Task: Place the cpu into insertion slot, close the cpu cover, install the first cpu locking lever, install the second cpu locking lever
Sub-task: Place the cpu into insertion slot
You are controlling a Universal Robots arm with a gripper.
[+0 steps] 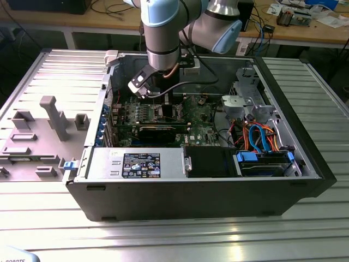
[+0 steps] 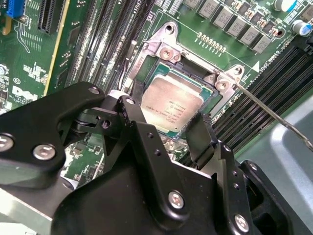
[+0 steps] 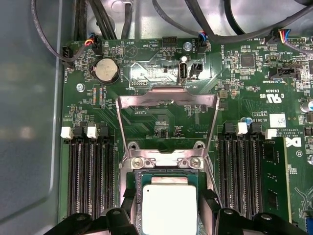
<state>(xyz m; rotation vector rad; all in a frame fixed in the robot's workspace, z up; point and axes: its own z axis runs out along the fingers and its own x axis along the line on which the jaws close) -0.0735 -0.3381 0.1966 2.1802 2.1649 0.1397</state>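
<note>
The cpu (image 2: 171,103) lies silver face up in the insertion slot (image 2: 166,51) on the green board. My gripper (image 2: 164,113) straddles it, a black finger (image 2: 128,105) against each of two opposite edges. In the first wrist view the cpu (image 3: 168,205) sits between the fingers (image 3: 209,198) at the slot's rim (image 3: 164,161). The cpu cover (image 3: 168,100) stands swung up and open behind the slot. A thin wire locking lever (image 2: 274,115) sticks out unlatched beside the socket. In the exterior view the gripper (image 1: 163,106) is deep inside the computer case.
Black memory slots (image 3: 90,181) flank the socket on both sides. A coin battery (image 3: 106,70) and black cables (image 3: 98,19) lie beyond the cover. The case walls (image 1: 191,191), a drive bay with blue and orange cables (image 1: 262,136) and grey fixtures (image 1: 54,117) surround the work.
</note>
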